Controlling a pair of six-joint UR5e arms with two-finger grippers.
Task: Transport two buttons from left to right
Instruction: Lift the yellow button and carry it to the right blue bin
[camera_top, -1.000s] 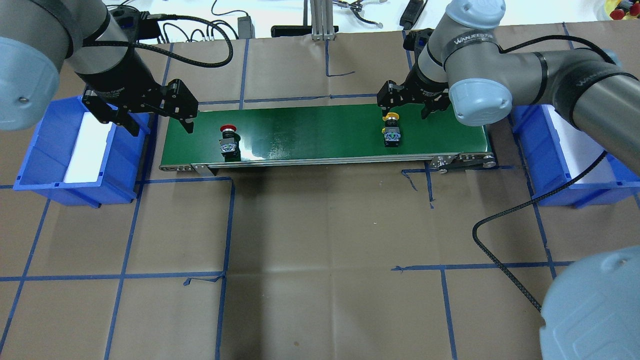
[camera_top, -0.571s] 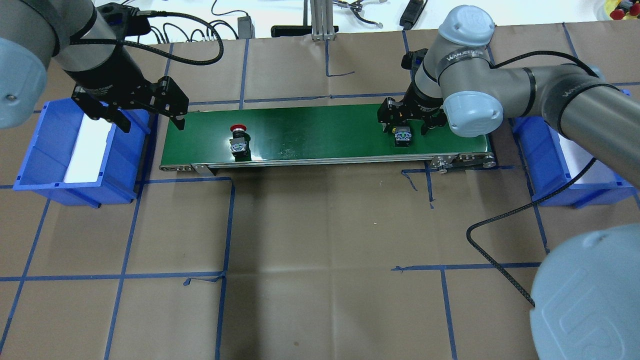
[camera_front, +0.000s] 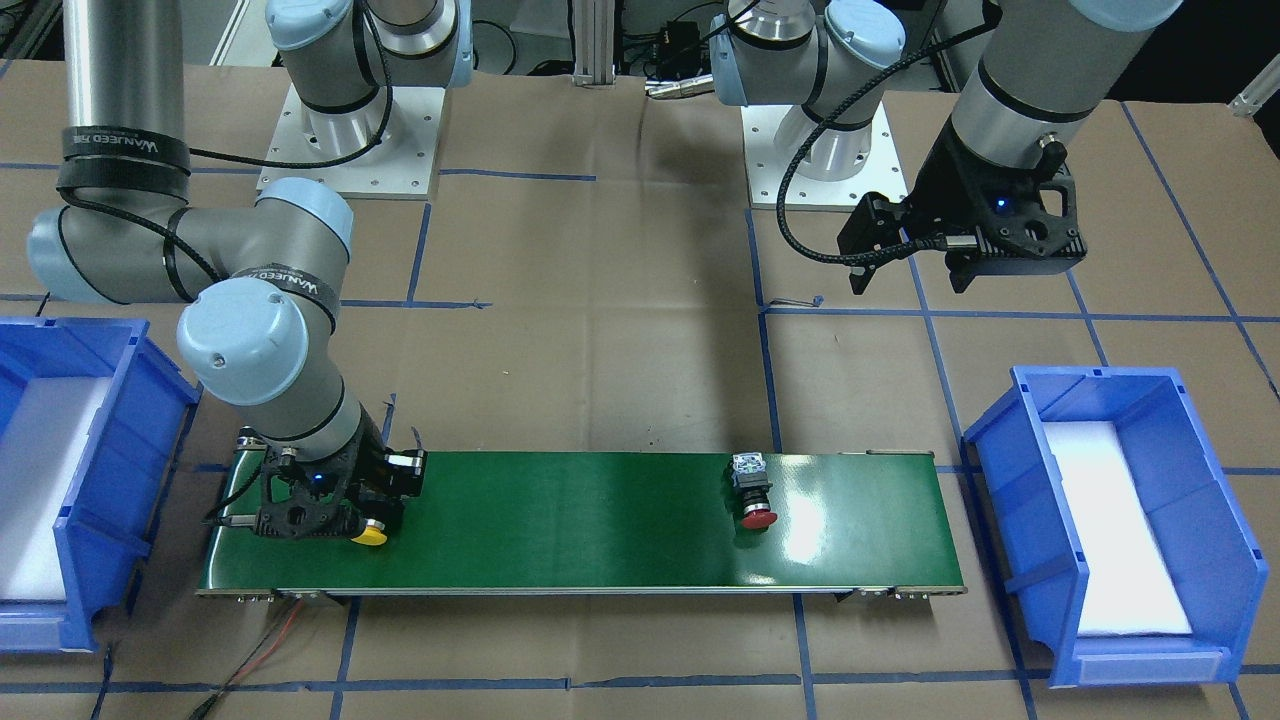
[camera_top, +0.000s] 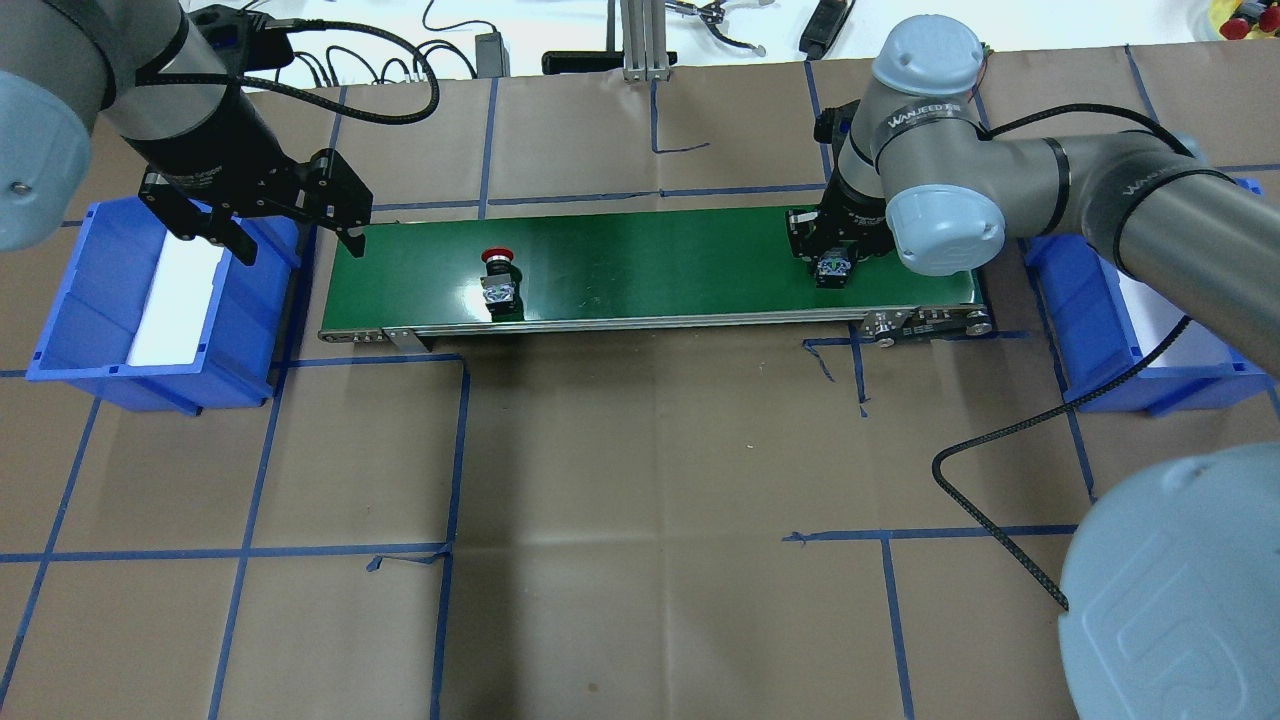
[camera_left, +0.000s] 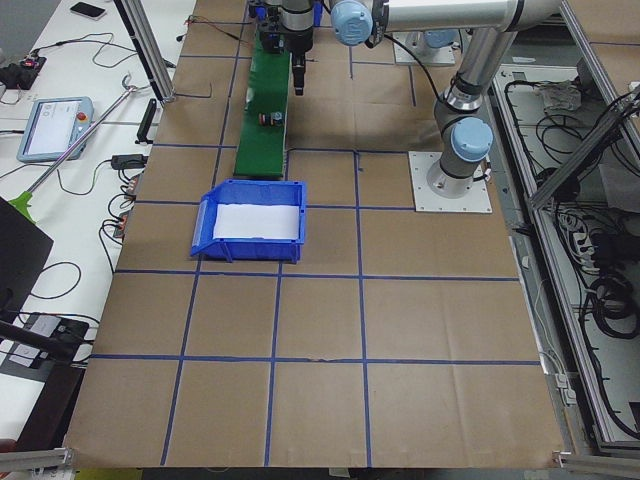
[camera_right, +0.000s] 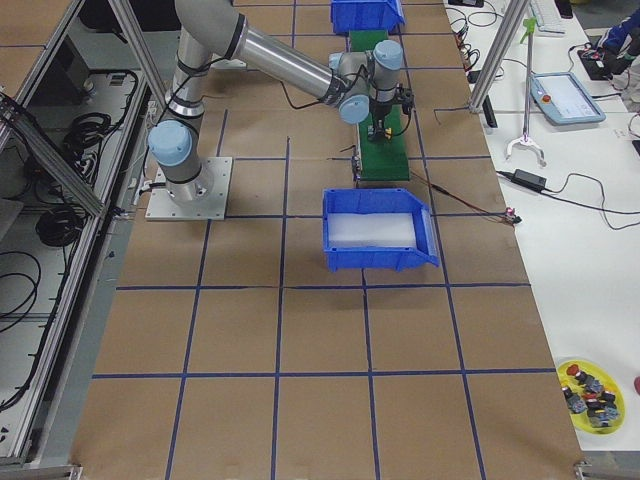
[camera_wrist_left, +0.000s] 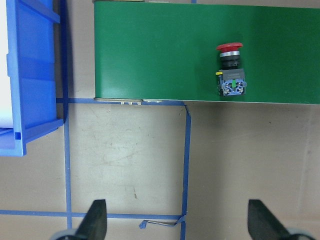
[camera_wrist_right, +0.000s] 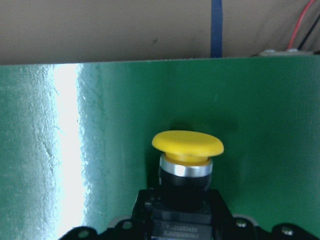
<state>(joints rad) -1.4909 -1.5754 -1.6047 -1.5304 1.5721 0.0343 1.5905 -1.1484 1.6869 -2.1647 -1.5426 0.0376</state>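
The red button (camera_top: 497, 280) lies on its side on the green conveyor belt (camera_top: 650, 250), left of the middle; it also shows in the left wrist view (camera_wrist_left: 230, 70) and the front view (camera_front: 753, 490). Near the belt's right end lies the yellow button (camera_top: 833, 268), with my right gripper (camera_top: 835, 255) down over it and shut on its black body. Its yellow cap (camera_wrist_right: 187, 145) shows in the middle of the right wrist view and pokes out under the gripper (camera_front: 370, 536). My left gripper (camera_top: 300, 250) hangs open and holds nothing, over the belt's left end.
A blue bin (camera_top: 60, 350) with a white liner stands off the belt's left end. Another blue bin (camera_top: 1085, 330) stands off its right end, partly under my right arm. Brown paper with blue tape lines covers the table. A black cable (camera_top: 990, 440) loops at the right.
Both buttons have ridden the belt to the right. My right gripper came down over the yellow one and closed on it. The left gripper drifted slightly left, still open.
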